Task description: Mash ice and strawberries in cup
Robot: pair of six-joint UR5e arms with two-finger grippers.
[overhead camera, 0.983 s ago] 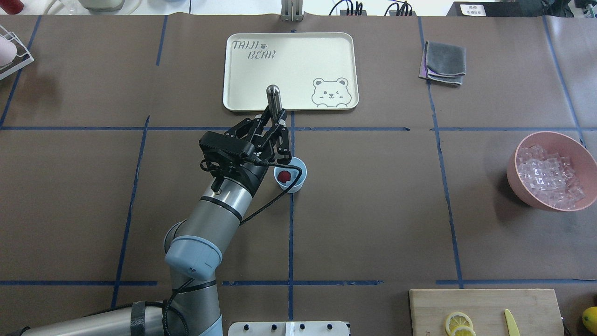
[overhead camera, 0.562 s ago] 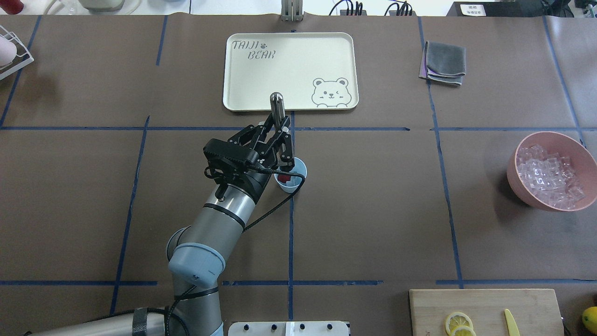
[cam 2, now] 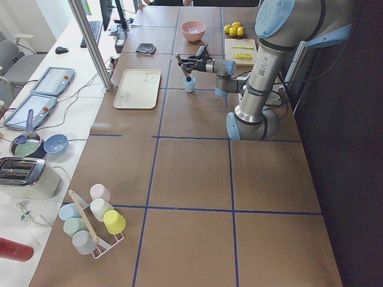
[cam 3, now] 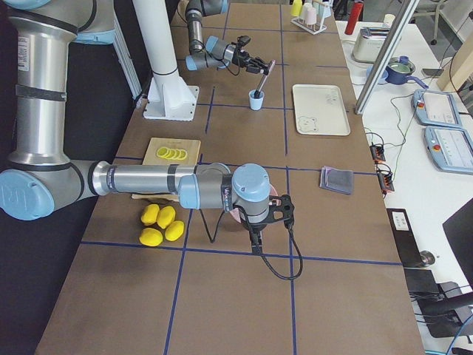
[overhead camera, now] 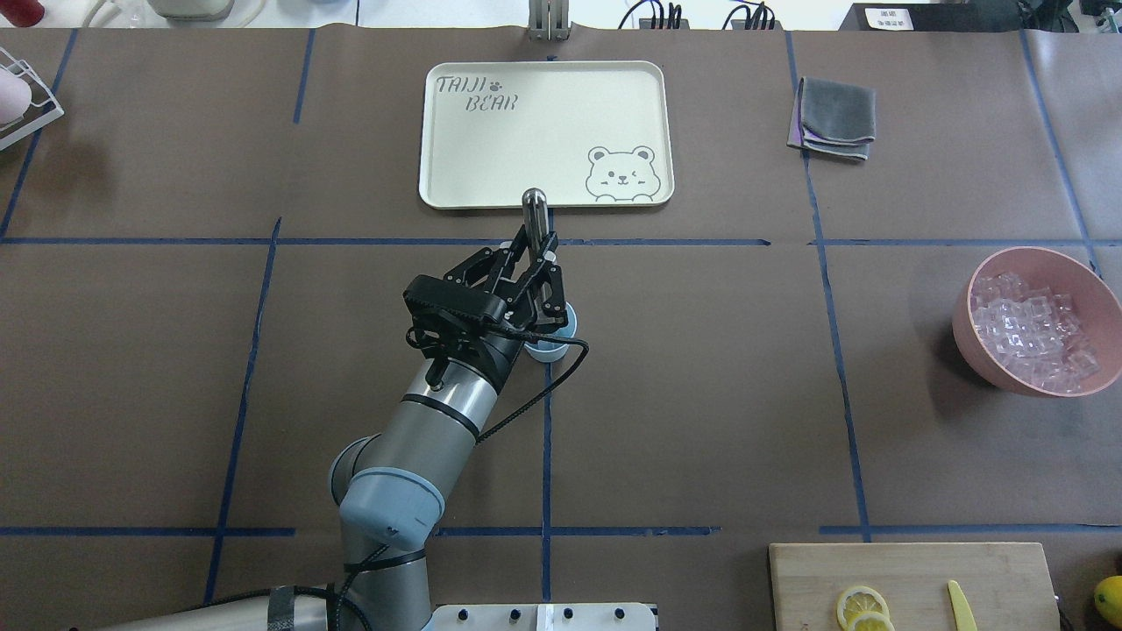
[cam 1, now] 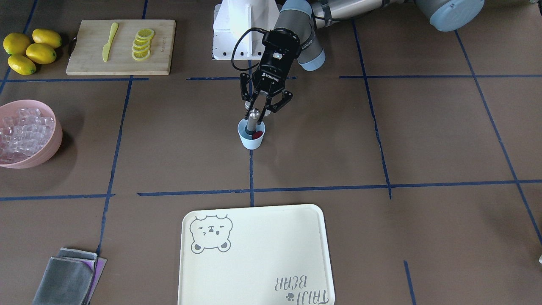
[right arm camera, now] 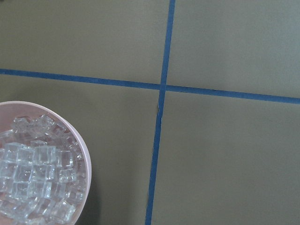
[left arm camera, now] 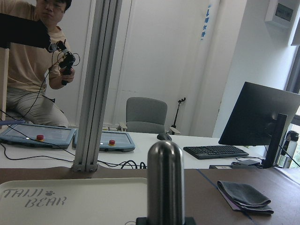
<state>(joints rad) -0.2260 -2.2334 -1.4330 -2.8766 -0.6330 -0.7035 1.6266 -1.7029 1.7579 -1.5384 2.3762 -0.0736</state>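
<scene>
Front view: my left gripper is gripping a rounded steel muddler tight, its tip inside the small pale blue plastic cup to bear on the dark-red strawberry. Overhead: clear ice cubes are waiting heaped together in the pink bowl.

Left end effector, tilted (clamped)

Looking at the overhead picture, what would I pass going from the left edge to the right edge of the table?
From the left: wire rack, cream tray, folded grey cloth, pink bowl of ice. The cup and cutting board overlap these, so I skip them.
</scene>
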